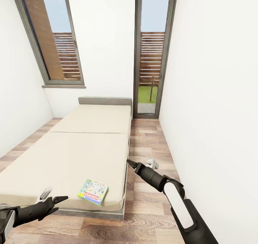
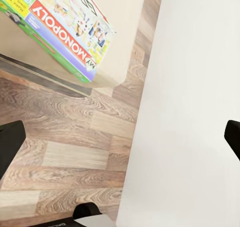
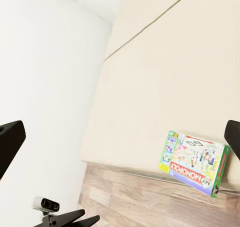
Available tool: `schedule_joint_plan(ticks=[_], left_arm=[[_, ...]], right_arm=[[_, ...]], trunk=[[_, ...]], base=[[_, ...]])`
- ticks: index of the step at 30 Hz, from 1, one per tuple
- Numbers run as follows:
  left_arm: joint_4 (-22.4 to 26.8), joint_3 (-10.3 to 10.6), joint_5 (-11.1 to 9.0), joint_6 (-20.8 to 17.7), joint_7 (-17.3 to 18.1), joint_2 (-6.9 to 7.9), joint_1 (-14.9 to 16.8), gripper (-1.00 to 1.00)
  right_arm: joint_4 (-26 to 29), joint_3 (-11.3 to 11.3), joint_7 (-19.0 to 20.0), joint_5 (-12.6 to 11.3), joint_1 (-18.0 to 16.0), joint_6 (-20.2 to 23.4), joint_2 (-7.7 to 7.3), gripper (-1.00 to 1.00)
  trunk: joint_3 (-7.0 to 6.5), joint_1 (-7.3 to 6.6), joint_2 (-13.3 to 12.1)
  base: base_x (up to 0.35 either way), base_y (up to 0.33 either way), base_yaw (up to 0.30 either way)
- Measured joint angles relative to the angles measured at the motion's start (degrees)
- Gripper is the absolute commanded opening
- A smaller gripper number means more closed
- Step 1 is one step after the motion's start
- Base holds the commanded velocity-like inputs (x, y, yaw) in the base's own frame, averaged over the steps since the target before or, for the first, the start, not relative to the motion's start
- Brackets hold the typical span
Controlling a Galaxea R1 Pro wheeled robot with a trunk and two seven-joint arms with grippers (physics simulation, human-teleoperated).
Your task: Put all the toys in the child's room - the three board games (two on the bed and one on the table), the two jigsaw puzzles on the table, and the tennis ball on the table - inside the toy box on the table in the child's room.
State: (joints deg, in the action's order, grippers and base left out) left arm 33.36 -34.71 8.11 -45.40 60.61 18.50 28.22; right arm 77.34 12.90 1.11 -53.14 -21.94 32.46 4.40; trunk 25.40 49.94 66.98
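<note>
Your My Monopoly board game (image 1: 93, 191) lies flat on the bed (image 1: 71, 154), near its foot corner by the wood floor (image 1: 143, 208). Your left gripper (image 1: 57, 201) hovers beside that edge, jaws wide apart, empty. Your right gripper (image 1: 131, 163) hangs over the floor, jaws spread, holding nothing.

— What's in front of me from the head camera?

— A bed (image 1: 71, 154) runs along the left of a narrow room, with one board game (image 1: 93, 191) lying flat near its foot corner.

— And my arms?

— My left gripper (image 1: 57, 200) hovers just beside the bed's foot edge, near the game. My right gripper (image 1: 132, 163) hangs over the wooden floor (image 1: 147, 140) beside the bed; both grippers' jaws stand open. A window (image 1: 57, 39) and a glass door (image 1: 152, 54) are at the far end.
</note>
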Motion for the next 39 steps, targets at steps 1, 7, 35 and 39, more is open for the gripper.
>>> schedule_joint_plan(ticks=[1, 7, 35, 39], left_arm=[[0.0, 0.0, 0.0, 0.0, 0.05, 0.0, 0.0, 1.0], [-0.05, 0.0, -0.02, -0.14, 2.56, 0.0, 0.0, 1.0], [-1.51, -0.16, 0.02, -0.05, 15.32, -1.12, 0.01, 1.0], [-1.77, -0.53, 0.01, -0.09, 15.29, -1.22, 0.01, 1.0]], right_arm=[[0.0, 0.0, 0.0, 0.01, 0.0, 0.0, -0.01, 1.0], [-0.01, 0.0, 0.0, 0.04, 0.0, -0.01, -0.09, 1.0], [0.01, -3.13, 0.16, -0.05, -0.01, 0.09, -0.3, 1.0], [-0.01, -3.21, 0.16, -0.05, 0.0, 0.08, -0.3, 1.0]], trunk=[[0.18, 0.22, 0.4], [1.26, 1.54, 2.81], [6.29, 7.69, 14.05], [7.01, 8.57, 15.65]], base=[[0.0, 0.0, 0.0], [0.0, 0.0, 0.0], [0.0, 0.0, 0.0], [0.0, 0.0, 0.0]])
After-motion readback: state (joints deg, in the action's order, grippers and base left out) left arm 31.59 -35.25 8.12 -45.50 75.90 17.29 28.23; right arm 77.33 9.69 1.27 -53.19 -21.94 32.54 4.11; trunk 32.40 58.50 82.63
